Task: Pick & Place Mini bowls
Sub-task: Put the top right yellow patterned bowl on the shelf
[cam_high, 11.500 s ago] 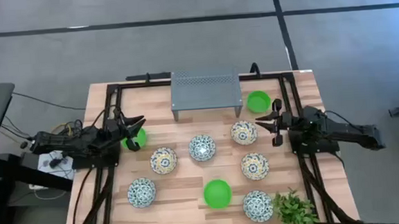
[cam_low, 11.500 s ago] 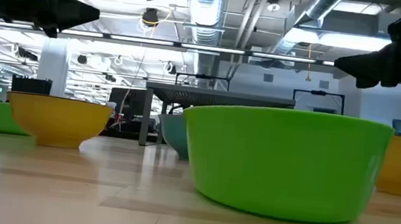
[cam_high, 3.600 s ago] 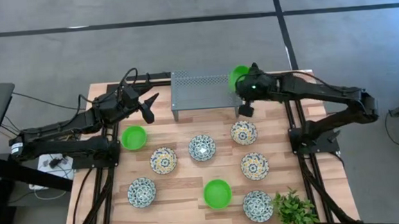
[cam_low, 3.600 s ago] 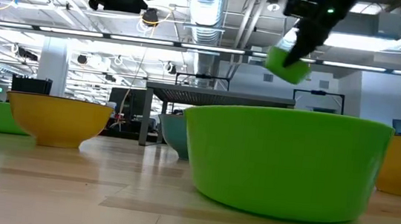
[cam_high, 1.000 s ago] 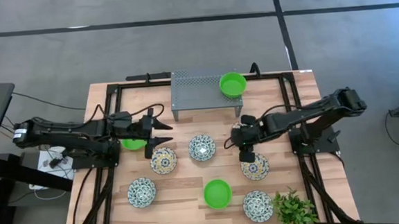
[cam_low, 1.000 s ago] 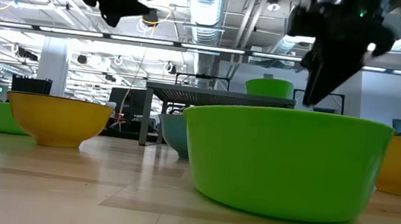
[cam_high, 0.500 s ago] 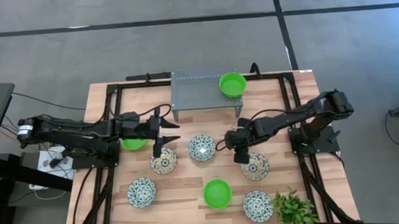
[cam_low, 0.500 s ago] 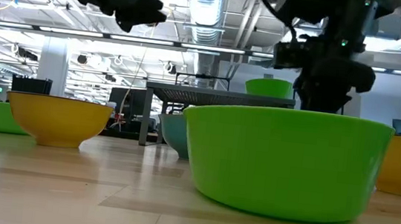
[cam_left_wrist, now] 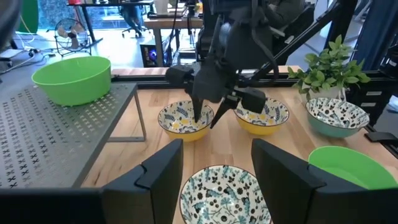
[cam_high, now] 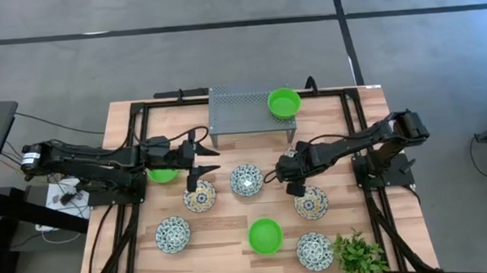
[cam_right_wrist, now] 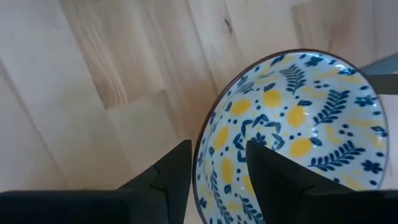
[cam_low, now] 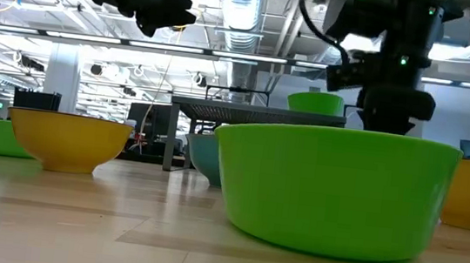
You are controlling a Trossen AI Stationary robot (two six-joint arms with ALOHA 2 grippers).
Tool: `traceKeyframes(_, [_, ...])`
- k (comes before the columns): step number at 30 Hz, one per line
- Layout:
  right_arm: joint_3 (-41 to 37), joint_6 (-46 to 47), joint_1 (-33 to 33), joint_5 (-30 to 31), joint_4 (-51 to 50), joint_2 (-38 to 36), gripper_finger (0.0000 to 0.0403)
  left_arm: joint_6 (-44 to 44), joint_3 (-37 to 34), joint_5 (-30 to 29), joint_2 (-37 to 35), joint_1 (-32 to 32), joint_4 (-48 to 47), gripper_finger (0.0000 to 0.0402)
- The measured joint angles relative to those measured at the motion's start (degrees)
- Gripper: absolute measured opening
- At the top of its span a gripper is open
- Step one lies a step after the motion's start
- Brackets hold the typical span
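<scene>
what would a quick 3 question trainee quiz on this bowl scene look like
1. True or false: a green bowl sits on the grey metal rack.
2. Which bowl does the right gripper straddle the rim of?
A. a lemon-patterned yellow bowl
B. a plain green bowl
C. a blue-and-white bowl
3. Fill in: the left gripper is open above the table, and its wrist view looks down on a ______ patterned bowl.

Key:
1. True
2. A, its rim sits between the open fingers
3. blue-and-white
</scene>
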Motion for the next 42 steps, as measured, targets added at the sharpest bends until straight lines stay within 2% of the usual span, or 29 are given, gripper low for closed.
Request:
traceKeyframes(8, [0.00, 0.04, -0.46, -0.35, 0.10, 4.08, 0.0117, -0.02, 0.00, 0.00, 0.00, 0.00, 0.33, 0.0193])
traceKeyframes(14, [1.59, 2.25, -0.85, -7.40, -1.94, 4.72, 0.0047, -0.08, 0.00, 0.00, 0.00, 0.00, 0.37, 0.0193])
traceKeyframes(17, [3.09, 2.70, -0.69, -7.13, -3.13, 3.89, 0.0012, -0.61, 0.00, 0.02, 0.00, 0.00, 0.35, 0.0193])
traceKeyframes(22, [6.04, 1.74, -0.29, -7.48, -5.21, 3.25, 0.0018, -0.70, -1.02, 0.02, 0.00, 0.00, 0.46, 0.0193])
traceKeyframes(25, [9.56, 0.61, 0.07, -8.05, -7.63, 3.25, 0.0009, -0.88, -2.12, 0.02, 0.02, 0.00, 0.43, 0.0193])
traceKeyframes(30, [16.81, -7.39, 1.20, -7.80, -7.50, 3.23, 0.0013, -4.28, -3.36, 0.02, 0.00, 0.00, 0.64, 0.0193])
traceKeyframes(34, [23.38, -17.21, 1.56, -7.21, -7.45, 3.23, 0.0012, -4.76, -3.56, 0.02, 0.02, 0.00, 0.50, 0.0193])
traceKeyframes(42, [34.06, -33.10, -1.84, 1.75, -7.53, 3.23, 0.0013, -4.74, -3.56, 0.02, 0.02, 0.00, 0.66, 0.0193])
